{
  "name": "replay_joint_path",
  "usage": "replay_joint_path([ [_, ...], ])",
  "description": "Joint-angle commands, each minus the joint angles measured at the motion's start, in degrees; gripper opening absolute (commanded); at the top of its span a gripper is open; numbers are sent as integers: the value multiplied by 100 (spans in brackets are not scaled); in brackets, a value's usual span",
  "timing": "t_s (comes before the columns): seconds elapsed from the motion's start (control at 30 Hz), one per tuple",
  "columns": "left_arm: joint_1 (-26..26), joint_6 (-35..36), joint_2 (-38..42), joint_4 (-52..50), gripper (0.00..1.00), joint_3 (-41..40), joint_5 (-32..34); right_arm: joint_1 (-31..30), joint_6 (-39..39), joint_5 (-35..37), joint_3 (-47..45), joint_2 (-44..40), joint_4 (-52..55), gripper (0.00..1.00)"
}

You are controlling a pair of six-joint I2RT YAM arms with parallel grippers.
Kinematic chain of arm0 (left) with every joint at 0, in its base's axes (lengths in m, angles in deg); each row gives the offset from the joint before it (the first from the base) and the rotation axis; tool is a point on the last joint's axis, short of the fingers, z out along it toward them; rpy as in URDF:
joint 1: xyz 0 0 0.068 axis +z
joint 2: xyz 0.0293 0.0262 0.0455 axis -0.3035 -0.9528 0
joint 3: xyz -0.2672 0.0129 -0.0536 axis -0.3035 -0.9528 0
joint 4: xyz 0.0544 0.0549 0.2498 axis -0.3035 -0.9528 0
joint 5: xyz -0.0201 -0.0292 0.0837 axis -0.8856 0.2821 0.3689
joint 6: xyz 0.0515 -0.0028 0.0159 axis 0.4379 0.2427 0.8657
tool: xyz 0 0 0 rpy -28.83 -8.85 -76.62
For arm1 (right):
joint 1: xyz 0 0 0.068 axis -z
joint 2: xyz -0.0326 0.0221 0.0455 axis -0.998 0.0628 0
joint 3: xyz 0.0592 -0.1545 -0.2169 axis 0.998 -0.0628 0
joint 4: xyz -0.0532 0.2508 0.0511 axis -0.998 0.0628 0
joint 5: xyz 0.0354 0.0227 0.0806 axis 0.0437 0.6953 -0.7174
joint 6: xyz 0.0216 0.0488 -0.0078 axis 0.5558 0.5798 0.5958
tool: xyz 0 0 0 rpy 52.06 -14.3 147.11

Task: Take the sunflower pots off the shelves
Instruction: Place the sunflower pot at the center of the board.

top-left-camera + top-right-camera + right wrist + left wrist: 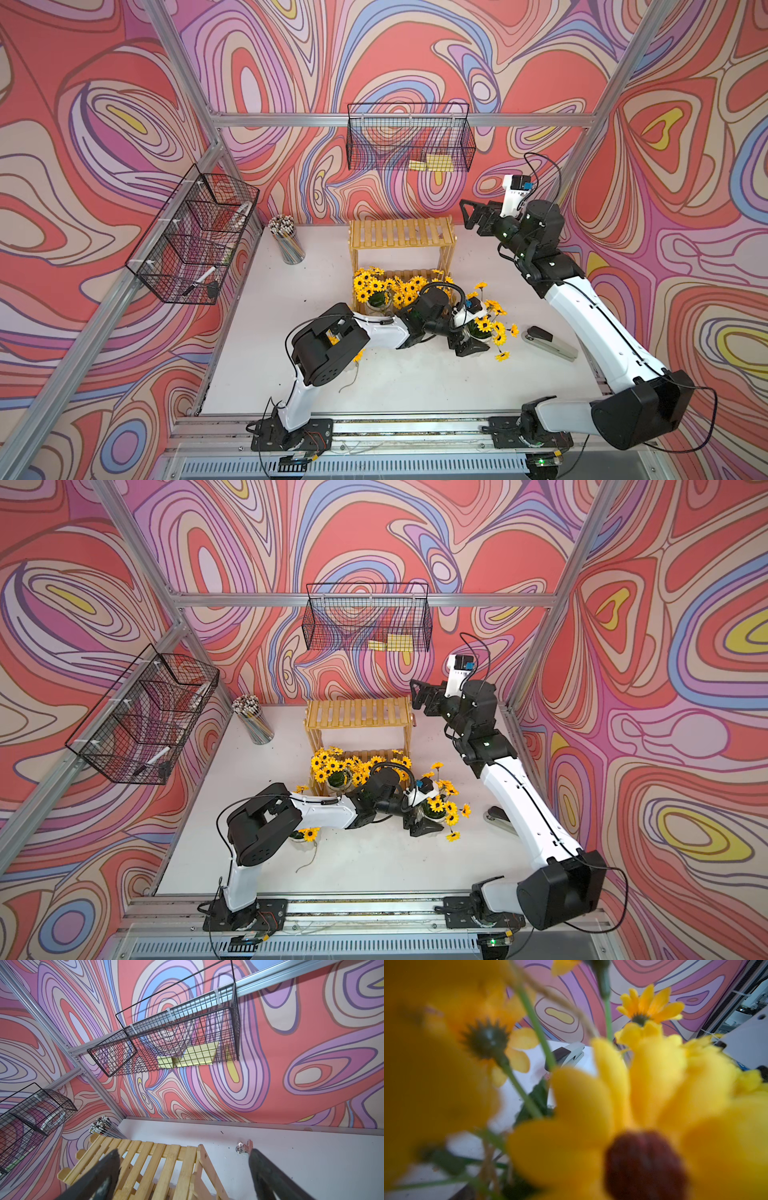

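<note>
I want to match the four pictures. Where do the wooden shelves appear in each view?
In a top view: shelves at centre, near the back wall.
In a top view: shelves again centre, slightly further left.
Left wrist: not in it; sunflowers fill the picture.
Right wrist: shelves, top tier, low in the picture.
Shared landmark: the pencil cup, beside the shelves wherever they show.

On your white tabletop (415, 386) you see the shelves (401, 232), a cup of pencils (289, 245), a stapler (550, 340) and a sunflower pot (307, 834) standing.

Top views: high, front, looking down, sharing whole table (415, 386); left wrist: close among sunflowers (654, 1084); right wrist: above shelves (145, 1157), facing back wall (291, 1064)
</note>
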State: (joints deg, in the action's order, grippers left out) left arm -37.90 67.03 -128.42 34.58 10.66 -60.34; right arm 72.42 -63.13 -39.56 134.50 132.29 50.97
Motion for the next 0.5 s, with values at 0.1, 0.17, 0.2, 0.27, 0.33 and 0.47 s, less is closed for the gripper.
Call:
replay_joint_path([
  [0.1,-102,42,-222,596,0,395,-141,27,-67,44,-144,-138,-44,98],
  [0.17,-107,16,-301,736,0,399,-111,19,-78,65,-179,-154,-43,98],
  [0.2,-103,-8,-350,810,0,410,-124,22,-84,69,-191,-161,-51,98],
  [0.27,-107,-52,-459,870,0,459,-136,22,-84,69,-218,-163,-56,98],
  [0.33,-114,-49,-545,785,0,542,-145,27,-82,67,-228,-178,-60,98],
  [0.47,-121,16,-652,669,0,641,-106,27,-75,67,-295,-215,-104,98],
])
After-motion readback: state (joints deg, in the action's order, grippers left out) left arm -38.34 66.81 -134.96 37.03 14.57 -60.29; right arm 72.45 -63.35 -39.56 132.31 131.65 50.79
